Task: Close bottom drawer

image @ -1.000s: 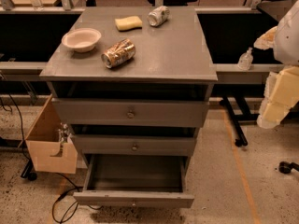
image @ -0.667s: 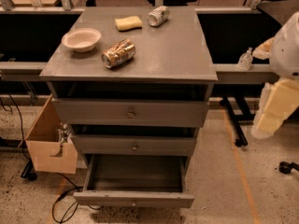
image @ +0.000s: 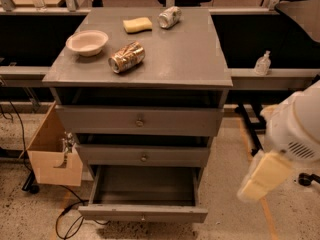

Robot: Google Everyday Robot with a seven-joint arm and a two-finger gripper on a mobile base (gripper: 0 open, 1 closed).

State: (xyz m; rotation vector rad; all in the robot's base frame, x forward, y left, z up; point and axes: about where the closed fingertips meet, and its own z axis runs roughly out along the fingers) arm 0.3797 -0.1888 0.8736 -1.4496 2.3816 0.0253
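Open bottom drawer [image: 144, 213], pincer [image: 261, 178] low right of grey cabinet [image: 190, 59], not touching it

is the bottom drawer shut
No, the bottom drawer is pulled out with its empty inside showing, and the hand hangs off to its right, not touching it.

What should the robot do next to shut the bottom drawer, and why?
Probably move the gripper left and down toward the front of the bottom drawer. The drawer is pulled well out, and the gripper hangs off to its right, not touching it, so it likely has to reach the front before it can push.
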